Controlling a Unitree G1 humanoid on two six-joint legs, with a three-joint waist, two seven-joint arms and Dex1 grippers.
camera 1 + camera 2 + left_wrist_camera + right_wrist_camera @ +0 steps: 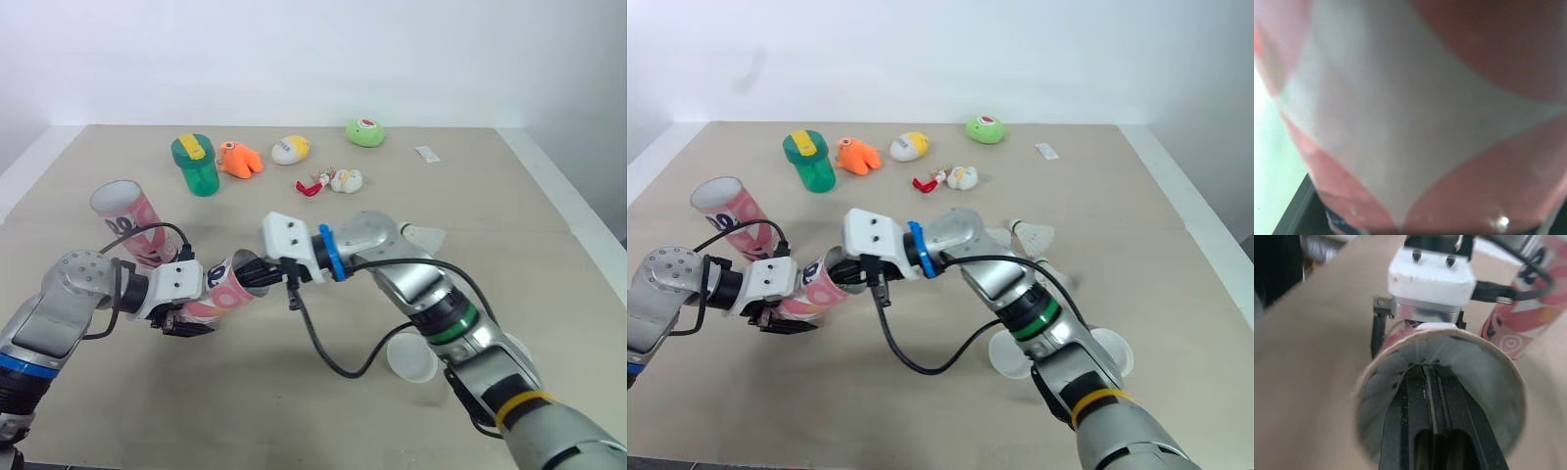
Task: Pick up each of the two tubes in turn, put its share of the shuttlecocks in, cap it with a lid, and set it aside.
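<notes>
Lids point(411, 358) lie by the desk's near edge. My left gripper point(188, 320), jaws clenched on the tube point(223, 292), holds it toward the left edge; my right gripper point(1425, 373), jaws together, sits in its mouth. Loading step. Next, likely: withdraw straight, fetch the shuttlecock point(1033, 233).

On the table point(294, 421), one tube point(223, 291) lies tipped at front left, the right pincer point(1426, 369) inside its mouth. The second tube point(127, 217) stands behind it. Toys point(240, 159) line the far side, and what are probably lids point(412, 358) rest at right.
</notes>
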